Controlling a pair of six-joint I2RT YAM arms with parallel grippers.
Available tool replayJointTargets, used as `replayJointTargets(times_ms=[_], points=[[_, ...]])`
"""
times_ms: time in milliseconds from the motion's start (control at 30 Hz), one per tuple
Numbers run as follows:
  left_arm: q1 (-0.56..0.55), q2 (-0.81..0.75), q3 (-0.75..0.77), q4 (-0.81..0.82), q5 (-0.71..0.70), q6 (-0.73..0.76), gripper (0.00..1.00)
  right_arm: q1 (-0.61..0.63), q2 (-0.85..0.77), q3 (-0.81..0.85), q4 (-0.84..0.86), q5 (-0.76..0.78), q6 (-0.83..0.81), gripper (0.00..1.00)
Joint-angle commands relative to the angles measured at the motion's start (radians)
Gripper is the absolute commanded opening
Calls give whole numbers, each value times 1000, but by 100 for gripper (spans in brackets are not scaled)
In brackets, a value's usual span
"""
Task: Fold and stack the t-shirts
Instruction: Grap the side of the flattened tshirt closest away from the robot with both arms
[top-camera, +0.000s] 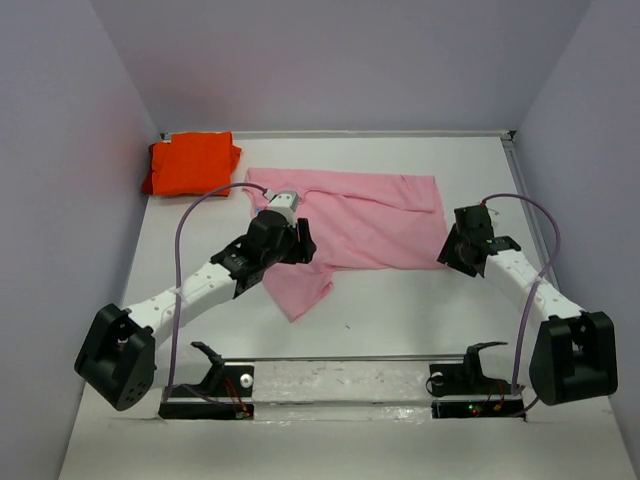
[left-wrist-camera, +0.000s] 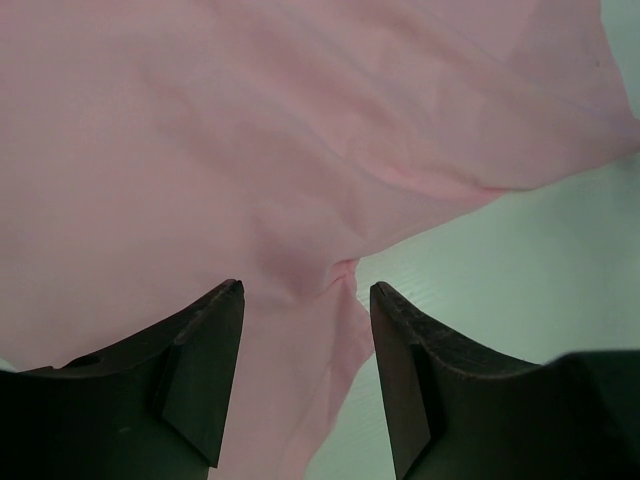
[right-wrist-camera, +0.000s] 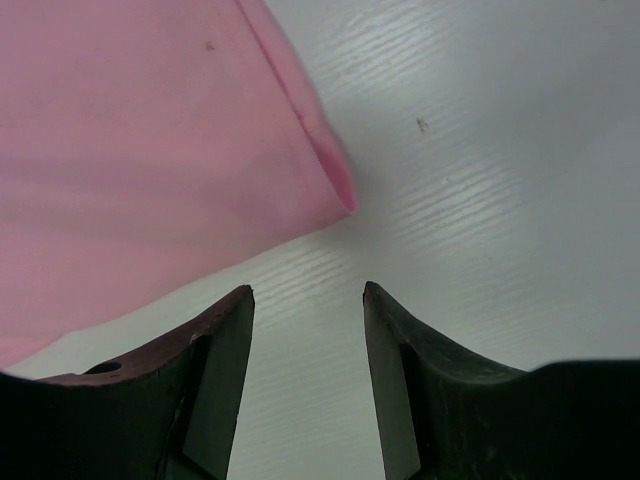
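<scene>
Arms both reach forward, wrists bent down. Left gripper (top-camera: 296, 240) hangs over the pink shirt (top-camera: 372, 222), jaws apart, gripping nothing. Right gripper (top-camera: 450, 252) hangs over bare table (top-camera: 420, 310) just beside that shirt's near-right corner, jaws apart, empty. Orange shirt (top-camera: 190, 162) lies folded far left.

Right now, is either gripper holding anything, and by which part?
Nothing is held. Left gripper open over the light pink cloth t-shirt; right gripper open over the white table beside its corner.
</scene>
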Motion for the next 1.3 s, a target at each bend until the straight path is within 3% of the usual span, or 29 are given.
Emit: replayJointTargets(times_ms=[0,767,1133,1233,1267], points=[[-27,-22,-32,52,-80,-8,63,11,38,72,-55,111,24,54],[-36,-58,-66,69,-69,7,63,11,328,212,-21,168,17,52],[-37,-62,-69,68,-69,9,63,11,333,184,-13,99,15,50],[-37,-62,-72,74,-57,6,63,11,321,167,-15,95,15,46],[-39,-62,-75,75,-57,7,63,11,321,166,-16,92,12,37]])
